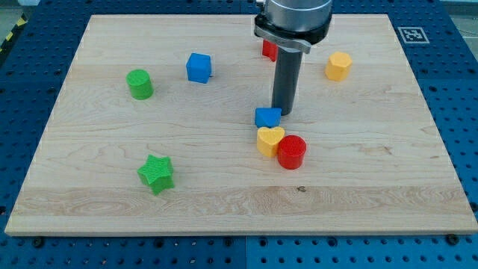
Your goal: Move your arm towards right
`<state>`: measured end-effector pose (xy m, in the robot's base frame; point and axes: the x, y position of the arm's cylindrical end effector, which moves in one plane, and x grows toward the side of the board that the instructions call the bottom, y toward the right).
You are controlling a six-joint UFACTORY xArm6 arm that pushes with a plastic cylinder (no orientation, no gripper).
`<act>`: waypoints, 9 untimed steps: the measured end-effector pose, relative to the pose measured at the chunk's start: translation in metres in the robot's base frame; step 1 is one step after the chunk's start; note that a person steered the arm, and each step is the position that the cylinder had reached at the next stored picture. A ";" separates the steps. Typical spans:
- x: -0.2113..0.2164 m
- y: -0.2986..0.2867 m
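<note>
My rod comes down from the view's top centre. My tip (283, 112) rests on the board just right of and touching a small blue block (267, 117). Below that block sit a yellow heart (269, 140) and a red cylinder (291, 152), touching each other. A blue cube (199, 66) lies up and to the left. A green cylinder (140, 84) is further left. A green star (156, 174) is at lower left. A yellow hexagonal block (338, 66) is at upper right. A red block (268, 50) is partly hidden behind the rod.
The wooden board (388, 187) lies on a blue perforated table (463, 90). A black-and-white marker tag (412, 33) sits at the board's upper right corner.
</note>
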<state>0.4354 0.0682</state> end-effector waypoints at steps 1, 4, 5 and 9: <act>0.000 0.017; 0.000 0.045; 0.009 0.055; 0.009 0.079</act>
<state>0.4444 0.1470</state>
